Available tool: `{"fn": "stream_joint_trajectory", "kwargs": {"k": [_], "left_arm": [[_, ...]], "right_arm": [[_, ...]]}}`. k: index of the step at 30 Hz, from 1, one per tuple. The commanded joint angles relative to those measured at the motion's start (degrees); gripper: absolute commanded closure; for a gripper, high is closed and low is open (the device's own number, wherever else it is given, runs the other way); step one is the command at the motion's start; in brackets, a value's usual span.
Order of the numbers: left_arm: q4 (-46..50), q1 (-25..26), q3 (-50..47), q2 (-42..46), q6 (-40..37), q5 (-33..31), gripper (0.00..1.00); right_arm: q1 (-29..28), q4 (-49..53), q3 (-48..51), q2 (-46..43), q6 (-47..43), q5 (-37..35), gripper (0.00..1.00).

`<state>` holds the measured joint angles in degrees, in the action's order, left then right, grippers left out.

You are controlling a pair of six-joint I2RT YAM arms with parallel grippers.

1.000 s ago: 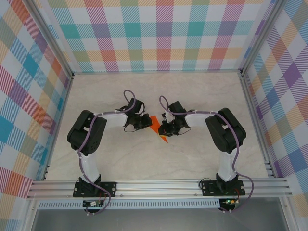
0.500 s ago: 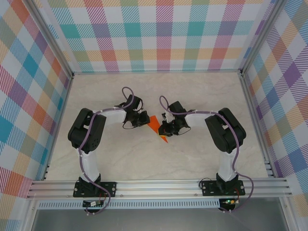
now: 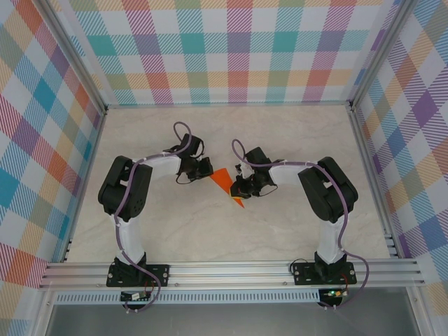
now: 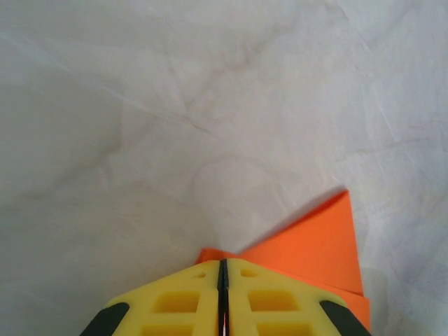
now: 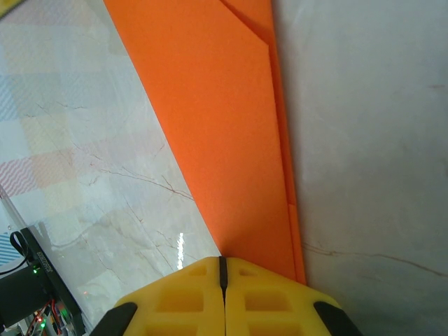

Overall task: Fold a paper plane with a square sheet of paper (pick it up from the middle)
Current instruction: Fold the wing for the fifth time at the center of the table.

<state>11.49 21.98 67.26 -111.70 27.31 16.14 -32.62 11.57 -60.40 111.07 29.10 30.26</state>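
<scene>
**Position.** The sheet of paper [image 3: 225, 183] lies at the middle of the table [image 3: 175, 231]. It is already folded into a narrow orange wedge, with its point toward the table's near edge.

**Grippers.** The left gripper [image 3: 206, 168] stands just left of the table's middle, at the wedge's broad far corner. In its wrist view the left gripper [image 4: 222, 276] has its yellow jaws closed seam to seam, with the paper [image 4: 315, 245] showing just beyond the tips. The right gripper [image 3: 239, 190] stands just right of the middle, at the wedge's long side. In its own view the right gripper [image 5: 224, 269] is likewise fully closed, with the paper [image 5: 217, 119] running away from its tips. For both grippers, I cannot tell whether the tips pinch a layer or merely press on it.

**Condition of fold.** The right wrist view shows stacked layers. Their long edges run nearly together but are not quite flush.

**Assessment.** The step in hand appears to be setting a lengthwise crease.

**Recommendations.**
- Use one closed tip as an anchor and work the other along the fold.
- Apply light, steady downward pressure, because thin paper on smooth stone is likely to skate.
- Line up the layer edges before pressing, since a misaligned crease would skew the nose.
- Avoid dragging across the free flap, which could lift or tear.
</scene>
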Motion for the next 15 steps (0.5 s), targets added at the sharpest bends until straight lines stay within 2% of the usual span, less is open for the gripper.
{"fn": "stream_joint_trajectory", "kwargs": {"k": [1,8,15], "left_arm": [[2.5,-3.9,0.8,-1.1,-2.6,-9.3,0.90],[2.5,-3.9,1.2,4.0,-3.4,-6.2,0.90],[-4.5,-1.1,-6.2,12.2,1.1,-0.6,0.90]], "right_arm": [[0.4,8.5,3.4,3.9,-1.2,-6.3,0.94],[0.4,8.5,3.2,3.7,-1.1,-5.9,0.94],[0.4,8.0,3.1,3.5,-1.0,-5.3,0.94]]}}
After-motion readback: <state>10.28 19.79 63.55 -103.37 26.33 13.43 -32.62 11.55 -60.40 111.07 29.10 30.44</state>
